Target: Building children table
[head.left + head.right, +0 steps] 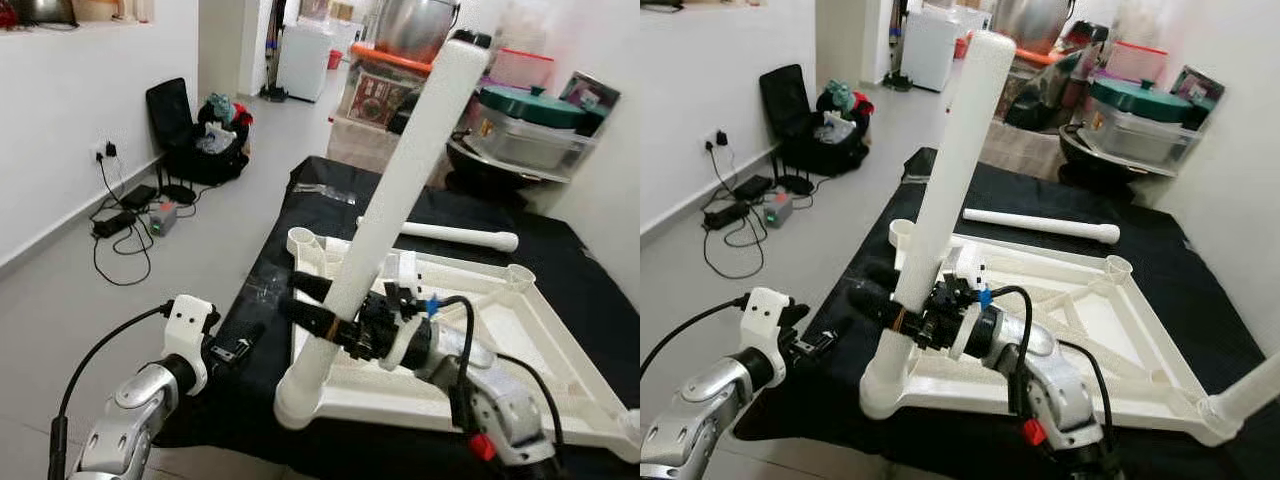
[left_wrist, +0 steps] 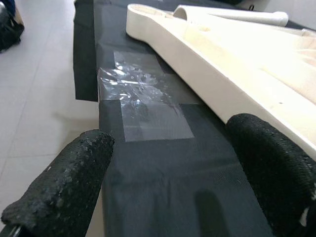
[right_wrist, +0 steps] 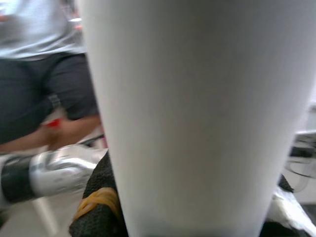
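A: Where is the table top?

B: The white plastic table top [image 1: 520, 330] lies upside down on a black cloth [image 1: 560, 250] spread over a low surface. Its ribbed underside faces up, with round leg sockets at the corners.

A: And the legs?

B: One white table leg [image 1: 400, 180] stands in the near left corner socket [image 1: 300, 392], leaning up and away towards the far right. A second table leg [image 1: 455, 235] lies flat on the cloth just beyond the far edge of the top.

A: What holds the standing leg?

B: The right gripper [image 1: 322, 303] pinches it low down, its black fingers clamped on either side of the leg just above the socket. From the right wrist the leg is a wide pale column right against the camera, and a person in a grey shirt and dark shorts [image 3: 44, 64] shows behind it.

A: The left gripper?

B: The left gripper [image 2: 173, 173] hovers at the near left edge of the cloth, fingers spread wide and holding nothing, near a patch of clear tape [image 2: 143, 106] beside the top's rim.
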Available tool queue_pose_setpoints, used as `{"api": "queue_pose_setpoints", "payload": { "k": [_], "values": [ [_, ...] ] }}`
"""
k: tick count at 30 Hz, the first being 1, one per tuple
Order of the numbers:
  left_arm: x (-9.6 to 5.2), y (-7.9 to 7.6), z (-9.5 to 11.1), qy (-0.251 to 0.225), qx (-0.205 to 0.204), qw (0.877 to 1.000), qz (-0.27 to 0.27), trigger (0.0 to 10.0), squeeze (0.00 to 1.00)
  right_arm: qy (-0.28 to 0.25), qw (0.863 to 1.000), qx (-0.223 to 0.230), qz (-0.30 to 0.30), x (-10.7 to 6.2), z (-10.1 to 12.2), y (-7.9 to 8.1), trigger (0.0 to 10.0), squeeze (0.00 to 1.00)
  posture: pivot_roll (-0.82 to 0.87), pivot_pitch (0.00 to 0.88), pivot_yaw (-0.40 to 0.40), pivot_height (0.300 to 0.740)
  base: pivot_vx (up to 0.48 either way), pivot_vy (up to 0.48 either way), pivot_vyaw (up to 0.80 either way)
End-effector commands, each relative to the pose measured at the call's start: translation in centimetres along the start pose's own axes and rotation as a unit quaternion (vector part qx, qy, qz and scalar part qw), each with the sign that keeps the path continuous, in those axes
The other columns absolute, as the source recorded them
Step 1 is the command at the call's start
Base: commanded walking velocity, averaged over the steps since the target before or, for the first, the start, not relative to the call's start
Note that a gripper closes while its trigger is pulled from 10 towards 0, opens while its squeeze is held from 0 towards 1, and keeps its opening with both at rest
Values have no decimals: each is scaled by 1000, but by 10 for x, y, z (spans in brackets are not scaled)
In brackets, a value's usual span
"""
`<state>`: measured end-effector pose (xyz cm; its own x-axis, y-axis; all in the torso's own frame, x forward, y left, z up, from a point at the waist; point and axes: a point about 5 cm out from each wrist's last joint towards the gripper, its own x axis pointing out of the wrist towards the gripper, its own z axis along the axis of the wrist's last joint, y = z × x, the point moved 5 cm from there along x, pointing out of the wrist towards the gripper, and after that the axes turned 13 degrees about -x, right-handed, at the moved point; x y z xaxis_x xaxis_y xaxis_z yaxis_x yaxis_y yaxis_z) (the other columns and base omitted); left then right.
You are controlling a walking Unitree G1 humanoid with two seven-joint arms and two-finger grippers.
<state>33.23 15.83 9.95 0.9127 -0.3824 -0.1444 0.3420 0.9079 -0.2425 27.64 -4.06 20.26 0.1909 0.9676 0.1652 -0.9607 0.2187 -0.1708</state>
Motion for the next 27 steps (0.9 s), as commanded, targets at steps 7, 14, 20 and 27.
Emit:
{"api": "queue_pose_setpoints", "payload": {
  "k": [7,14,20,27],
  "values": [
    [0,-1,-5,3,-5,1000,1,10000,0,82,993,71,53,-4,-51,14,10000,0,167,0,-218,740,0,0,0],
    [-2,1,-5,1,-4,1000,6,10000,0,84,991,64,78,-2,-52,17,10000,0,176,0,-226,740,0,0,0],
    [-3,2,-6,4,-5,1000,6,10000,0,82,990,69,88,-4,-54,23,10000,0,171,0,-219,740,0,0,0],
    [-2,2,-5,4,-7,1000,5,10000,0,82,991,74,82,-7,-56,23,10000,0,164,0,-215,740,0,0,0]
  ]
}}
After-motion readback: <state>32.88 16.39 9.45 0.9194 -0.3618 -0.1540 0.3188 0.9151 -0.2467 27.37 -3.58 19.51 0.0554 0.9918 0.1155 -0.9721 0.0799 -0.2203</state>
